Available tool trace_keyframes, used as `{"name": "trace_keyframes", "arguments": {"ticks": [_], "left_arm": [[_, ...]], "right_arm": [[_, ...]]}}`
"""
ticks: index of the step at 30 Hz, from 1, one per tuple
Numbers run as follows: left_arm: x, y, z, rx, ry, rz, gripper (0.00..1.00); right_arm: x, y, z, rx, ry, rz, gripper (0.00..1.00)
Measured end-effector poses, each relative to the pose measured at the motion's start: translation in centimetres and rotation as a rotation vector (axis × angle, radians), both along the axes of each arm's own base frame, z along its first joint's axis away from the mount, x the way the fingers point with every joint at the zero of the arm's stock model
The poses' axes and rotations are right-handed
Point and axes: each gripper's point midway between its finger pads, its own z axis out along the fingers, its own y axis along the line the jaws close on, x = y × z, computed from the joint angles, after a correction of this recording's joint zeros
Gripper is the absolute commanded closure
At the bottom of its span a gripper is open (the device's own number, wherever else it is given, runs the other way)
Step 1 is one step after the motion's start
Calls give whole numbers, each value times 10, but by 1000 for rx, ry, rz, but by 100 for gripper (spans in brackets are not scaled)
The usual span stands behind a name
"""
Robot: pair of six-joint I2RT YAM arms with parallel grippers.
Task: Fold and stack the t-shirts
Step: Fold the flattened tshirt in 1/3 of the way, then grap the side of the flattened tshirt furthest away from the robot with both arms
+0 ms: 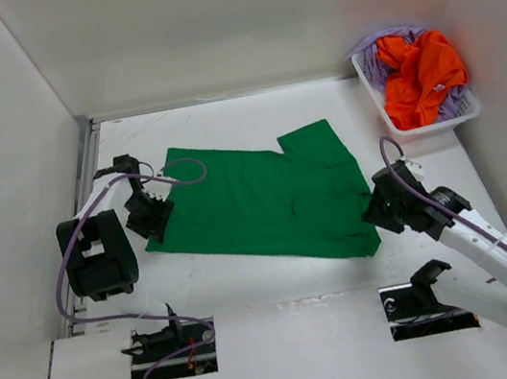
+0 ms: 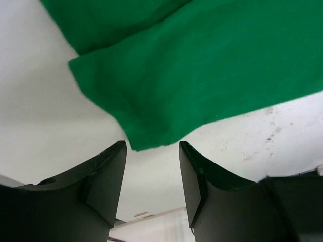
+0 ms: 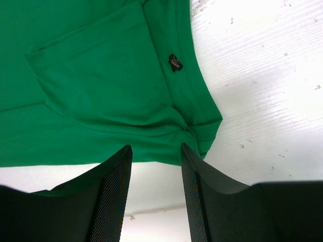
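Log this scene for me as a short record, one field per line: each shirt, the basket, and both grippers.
green t-shirt: spread on the table between the arms
orange t-shirt: crumpled in the basket
lavender t-shirt: in the basket, under the orange one
basket: white, far right
left gripper: open, empty, at a shirt corner
right gripper: open, empty, at the shirt's edge

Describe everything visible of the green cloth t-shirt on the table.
The green soft-cloth short-sleeved t-shirt lies spread on the white table, mostly flat, one part folded over itself, wrinkled at one corner. A small black tag sits by a stitched hem. The open left gripper and open right gripper sit at opposite corners, gripping nothing.
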Motion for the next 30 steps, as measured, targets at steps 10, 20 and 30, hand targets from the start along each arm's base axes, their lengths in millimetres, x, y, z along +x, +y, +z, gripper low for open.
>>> {"name": "trace_keyframes", "arguments": {"ticks": [10, 20, 30], "left_arm": [[3, 13, -30, 163, 78, 11, 68], [-17, 4, -32, 181, 90, -27, 100], [-86, 14, -34, 229, 192, -77, 73]], "right_arm": [[2, 1, 4, 14, -27, 0, 52], [4, 2, 9, 26, -50, 0, 52], [12, 6, 8, 31, -61, 3, 51]]}}
